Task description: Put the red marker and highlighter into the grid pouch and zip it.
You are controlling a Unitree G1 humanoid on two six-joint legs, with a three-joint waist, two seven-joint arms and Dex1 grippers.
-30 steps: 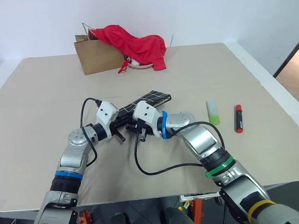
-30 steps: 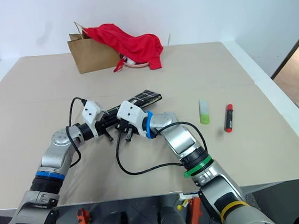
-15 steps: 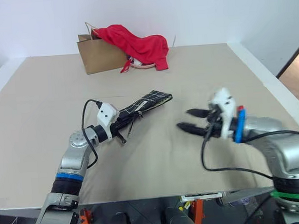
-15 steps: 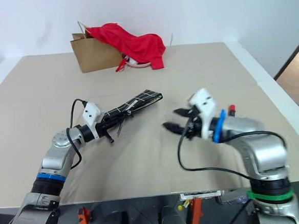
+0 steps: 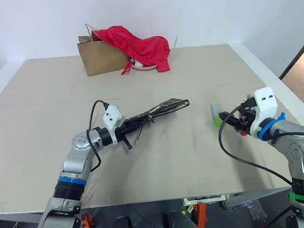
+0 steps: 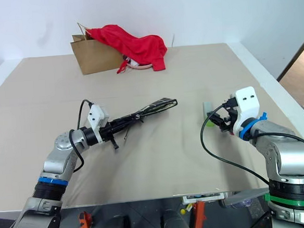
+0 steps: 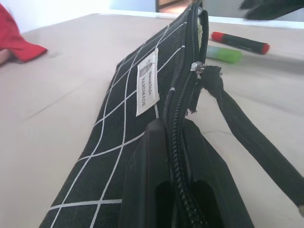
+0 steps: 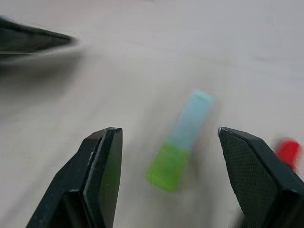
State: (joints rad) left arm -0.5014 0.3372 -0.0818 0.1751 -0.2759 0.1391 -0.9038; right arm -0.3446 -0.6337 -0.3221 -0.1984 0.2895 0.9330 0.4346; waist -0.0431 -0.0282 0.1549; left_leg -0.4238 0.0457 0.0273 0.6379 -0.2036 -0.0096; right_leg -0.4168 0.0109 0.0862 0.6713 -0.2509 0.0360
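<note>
My left gripper is shut on the near end of the grid pouch and holds it level above the table, zipper edge up. In the left wrist view the zipper slider and its cord pull sit partway along, and the pouch gapes beyond them. The highlighter, pale with a lime-green cap, lies on the table to the right. My right gripper hovers just to the right of it, open, the highlighter lying between and beyond its fingers. The red marker lies beside the highlighter, mostly behind my right hand in the eye views.
A brown paper bag draped with a red cloth stands at the back of the table. The table's right edge runs close to the marker, with floor beyond it.
My right gripper left the pouch, swung far right to the highlighter and opened wide. The left gripper kept its hold, and the pouch now points more toward the right.
</note>
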